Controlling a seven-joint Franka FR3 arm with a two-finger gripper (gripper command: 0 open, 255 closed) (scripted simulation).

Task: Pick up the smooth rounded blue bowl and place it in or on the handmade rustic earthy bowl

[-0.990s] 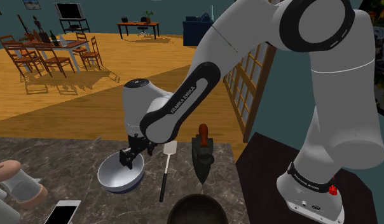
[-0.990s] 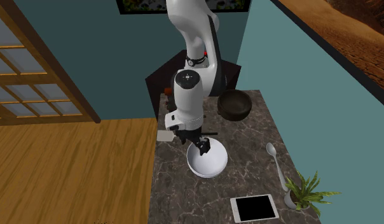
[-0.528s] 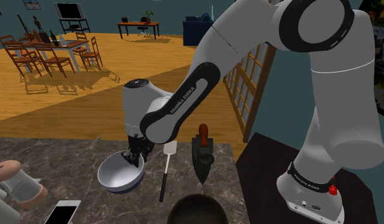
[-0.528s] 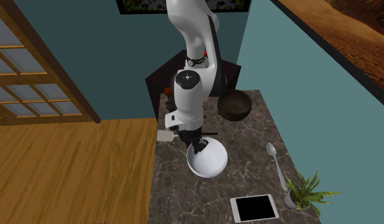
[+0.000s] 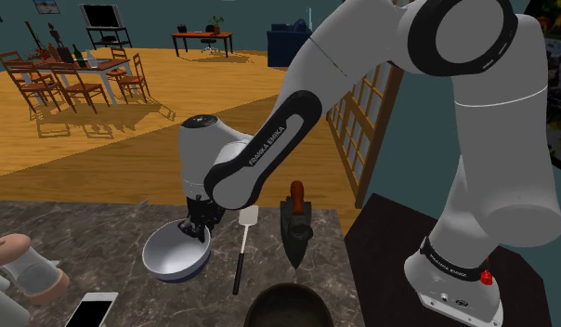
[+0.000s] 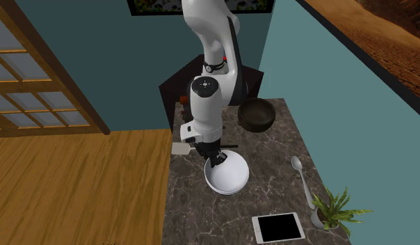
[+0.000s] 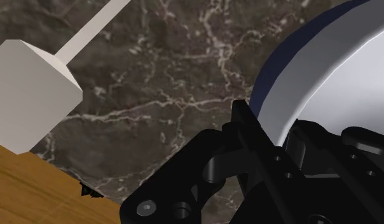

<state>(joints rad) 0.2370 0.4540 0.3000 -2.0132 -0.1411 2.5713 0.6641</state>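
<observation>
Rim pinch on: gripper (image 5: 193,228) clamps blue bowl (image 5: 172,260) wall, one finger inside, one outside. Looks rigid, light, slick; may tilt on lift.

The blue bowl (image 5: 175,258), white inside, sits on the desk (image 5: 93,243), its rim seemingly clasped by the pincer (image 5: 196,228); the dark brown bowl (image 6: 256,115) stands upright, well apart

2 bowls: 1 blue bowl (image 5: 172,262), 1 dark bowl (image 5: 288,307). 1 white spatula (image 5: 248,216), 1 spoon (image 6: 297,164), 1 tablet (image 6: 278,227), 1 potted plant (image 6: 335,207), 1 dark iron-shaped thing (image 5: 295,228) with reddish top, 1 white-and-tan item (image 5: 23,265), kind unclear. Chairs (image 5: 79,85) at the far table overlap too much to count
</observation>
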